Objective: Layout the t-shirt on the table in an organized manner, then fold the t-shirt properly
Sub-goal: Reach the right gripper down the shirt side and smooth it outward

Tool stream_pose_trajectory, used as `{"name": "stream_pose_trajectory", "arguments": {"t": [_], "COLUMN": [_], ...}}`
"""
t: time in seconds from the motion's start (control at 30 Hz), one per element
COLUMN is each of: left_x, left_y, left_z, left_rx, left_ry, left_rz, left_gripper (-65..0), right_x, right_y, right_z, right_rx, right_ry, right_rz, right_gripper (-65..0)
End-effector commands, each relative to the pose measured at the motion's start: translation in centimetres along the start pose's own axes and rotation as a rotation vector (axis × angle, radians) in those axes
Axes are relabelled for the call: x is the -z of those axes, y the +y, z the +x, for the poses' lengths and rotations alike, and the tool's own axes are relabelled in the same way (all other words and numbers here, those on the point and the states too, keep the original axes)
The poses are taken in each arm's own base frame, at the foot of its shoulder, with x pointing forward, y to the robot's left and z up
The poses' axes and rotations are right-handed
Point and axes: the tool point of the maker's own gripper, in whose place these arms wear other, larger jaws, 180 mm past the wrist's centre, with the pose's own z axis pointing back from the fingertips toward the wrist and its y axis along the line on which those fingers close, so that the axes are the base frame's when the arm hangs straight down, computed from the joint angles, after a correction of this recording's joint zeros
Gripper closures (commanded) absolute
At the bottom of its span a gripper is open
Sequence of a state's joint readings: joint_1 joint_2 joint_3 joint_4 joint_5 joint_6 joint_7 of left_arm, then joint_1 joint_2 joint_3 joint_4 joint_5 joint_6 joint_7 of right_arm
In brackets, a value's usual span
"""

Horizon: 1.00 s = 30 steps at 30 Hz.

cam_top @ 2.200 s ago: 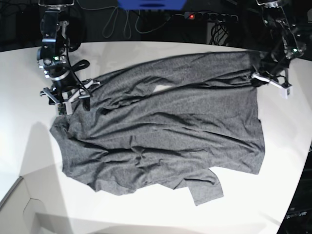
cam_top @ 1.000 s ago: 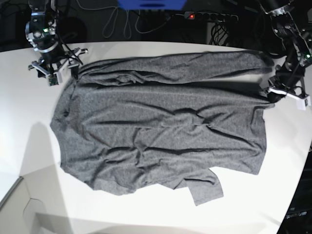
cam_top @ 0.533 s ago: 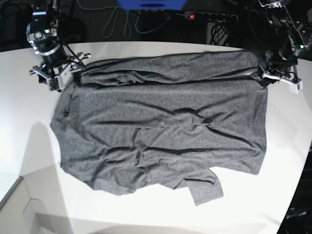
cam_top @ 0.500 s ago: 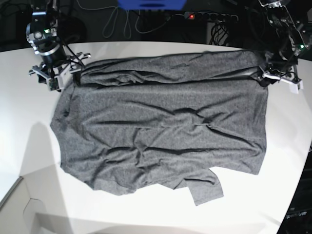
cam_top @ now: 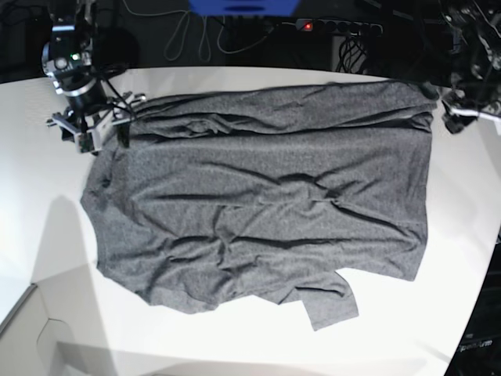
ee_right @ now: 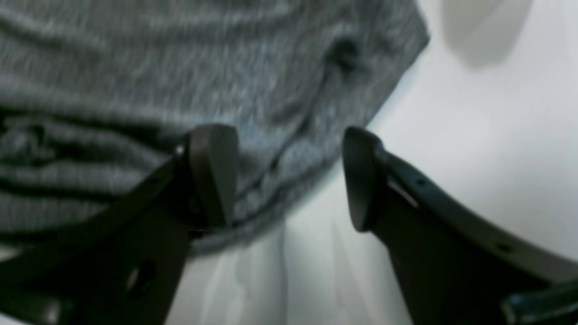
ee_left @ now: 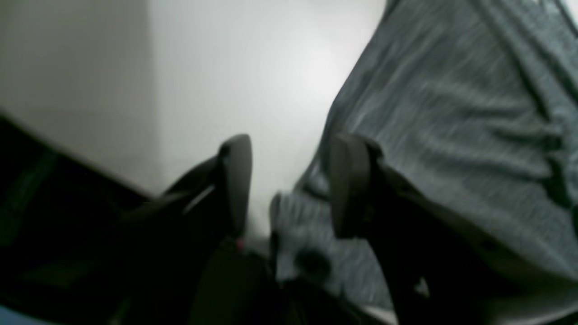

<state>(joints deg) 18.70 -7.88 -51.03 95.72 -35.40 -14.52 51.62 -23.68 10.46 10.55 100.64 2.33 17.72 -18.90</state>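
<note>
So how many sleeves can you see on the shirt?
1: a sleeve sticking out at the shirt's near edge; where the far sleeve is, I cannot tell.

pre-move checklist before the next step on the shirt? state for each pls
1. Left pincer free of the t-shirt: ok, jaws apart, nothing pinched; fabric edge lies between them.
2. Right pincer free: ok, jaws open over the shirt's edge.
3. Shirt fully on the table: ok in the base view.
4. Shirt laid flat: not ok, wrinkles across the body, a bunched fold along the far edge.
5. Near sleeve spread out: not ok, only a flap sticks out at the near hem.
6. Far sleeve position: cannot tell.
</note>
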Motion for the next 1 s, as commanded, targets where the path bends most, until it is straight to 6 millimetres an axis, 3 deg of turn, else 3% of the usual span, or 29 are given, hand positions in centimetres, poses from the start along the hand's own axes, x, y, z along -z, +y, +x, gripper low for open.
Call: {"name": "stream_pose_trajectory", "arguments": {"t": [0.0, 0.1, 0.23, 0.4, 0.47, 0.6, 0.63, 0.73, 0.87, 0.97], "left_x": [-0.4, -0.5, -0.9, -1.3, -1.5, -2.0, -2.1, -2.0, -1.6, -1.2], "left_y": [0.0, -0.3, 0.2, -0.5, -0.8, -1.8, -2.0, -4.5, -7.3, -8.4], "left_z": [1.8, 1.5, 0.6, -0.4, -0.3, 1.1, 1.5, 5.2, 9.4, 10.3], "left_rx": [0.015, 0.006, 0.009, -0.003, -0.001, 0.026, 0.029, 0.047, 0.034, 0.028], "left_ry": [-0.055, -0.053, -0.035, -0.029, -0.037, -0.078, -0.088, -0.189, -0.299, -0.285], "left_rz": [-0.006, -0.01, 0.002, -0.006, -0.011, -0.026, -0.03, -0.079, -0.137, -0.162], "left_gripper": [-28.0, -28.0, -28.0, -28.0, -27.8, -27.8, -27.8, -27.6, -27.5, -27.5], "right_x": [0.3, 1.6, 3.8, 8.9, 11.5, 16.7, 17.5, 19.4, 20.9, 21.4], "right_y": [0.0, 0.2, 1.0, 0.3, -0.6, -2.5, -2.8, -4.5, -4.5, -5.1], "right_z": [1.8, 3.4, 7.3, 12.3, 13.9, 17.3, 17.6, 18.4, 18.2, 16.1], "right_rx": [-0.004, -0.014, -0.043, -0.059, -0.035, 0.05, 0.07, 0.124, 0.2, 0.25], "right_ry": [-0.055, -0.089, -0.167, -0.221, -0.214, -0.173, -0.155, -0.1, -0.102, -0.109], "right_rz": [0.003, 0.015, 0.063, 0.141, 0.152, 0.171, 0.174, 0.172, 0.187, 0.155], "right_gripper": [-37.7, -37.7, -37.3, -35.7, -30.5, -14.1, -10.6, -0.4, 0.0, 0.0]}}
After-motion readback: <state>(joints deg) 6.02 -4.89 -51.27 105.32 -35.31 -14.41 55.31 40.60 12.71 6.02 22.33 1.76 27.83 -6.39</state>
